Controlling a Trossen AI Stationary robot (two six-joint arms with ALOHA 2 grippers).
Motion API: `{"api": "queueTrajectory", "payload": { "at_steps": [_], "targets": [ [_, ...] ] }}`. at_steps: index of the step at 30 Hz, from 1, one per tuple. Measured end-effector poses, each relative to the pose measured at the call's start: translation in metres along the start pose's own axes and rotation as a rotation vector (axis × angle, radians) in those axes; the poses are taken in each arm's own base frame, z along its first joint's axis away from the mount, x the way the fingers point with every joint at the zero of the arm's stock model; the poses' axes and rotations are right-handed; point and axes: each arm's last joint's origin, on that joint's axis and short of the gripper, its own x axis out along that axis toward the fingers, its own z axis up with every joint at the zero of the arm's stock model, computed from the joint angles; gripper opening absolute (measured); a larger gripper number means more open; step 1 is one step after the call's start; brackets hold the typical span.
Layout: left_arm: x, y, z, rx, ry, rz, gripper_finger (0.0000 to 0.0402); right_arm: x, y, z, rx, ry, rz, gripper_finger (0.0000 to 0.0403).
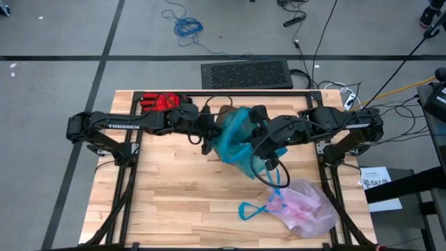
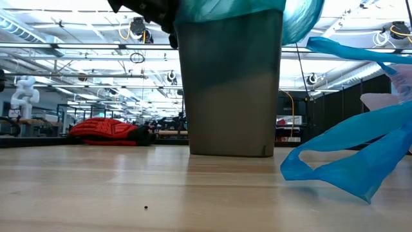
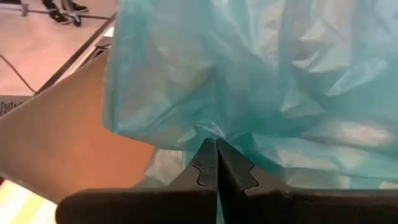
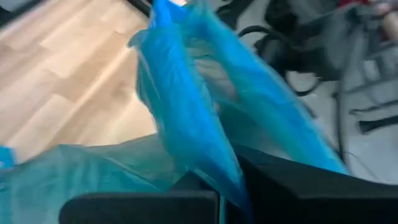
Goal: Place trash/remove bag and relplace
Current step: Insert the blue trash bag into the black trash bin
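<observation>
A grey-brown bin (image 2: 228,96) stands upright on the table's middle, with a teal-green plastic bag (image 1: 235,139) draped over its top. My left gripper (image 3: 216,152) is shut on this bag at the bin's left side (image 1: 211,136). My right gripper (image 4: 219,196) is shut on it from the right (image 1: 263,134). The pale pink-white bag (image 1: 306,208) lies crumpled on the table at the near right, its blue drawstring loop (image 1: 252,209) arching up off the wood. No trash is in view. My left gripper pinches a gathered fold of the teal-green bag's film (image 3: 214,132) between its two fingertips. The film fans out wide beyond the fingers and hangs over the bin. My right gripper is shut on the teal-green bag where a bright blue band (image 4: 199,143) runs up from between the fingers. The band and film cover the fingertips, so the exact place of contact is hidden.
A red glove (image 1: 162,102) lies at the table's far left. A black cable (image 1: 268,171) loops down from the right arm over the table. Bare wood (image 1: 174,202) lies at the near left.
</observation>
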Motion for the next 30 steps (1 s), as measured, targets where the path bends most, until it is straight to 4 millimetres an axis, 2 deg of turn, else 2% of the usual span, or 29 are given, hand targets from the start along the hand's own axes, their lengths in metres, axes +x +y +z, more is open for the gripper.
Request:
{"api": "queueTrajectory", "payload": {
  "at_steps": [6,11,17,24,30],
  "targets": [
    [0.002,0.0,-0.001,-0.009,-0.043,0.0,0.0,0.002,-0.016,0.0,-0.014,0.024,-0.192,0.0],
    [-0.003,0.002,0.005,-0.001,-0.095,0.008,0.0,0.003,-0.037,0.002,0.039,-0.03,-0.313,0.0],
    [-0.012,0.014,0.008,0.019,-0.106,0.093,0.0,0.009,-0.061,-0.012,0.11,0.009,-0.385,0.0],
    [-0.04,0.026,0.018,0.052,-0.146,0.201,0.0,0.035,-0.061,-0.022,0.089,0.142,-0.368,0.0],
    [-0.083,0.015,0.025,0.082,-0.161,0.193,0.0,0.044,-0.056,-0.021,0.005,0.28,-0.491,0.0]
  ]
}}
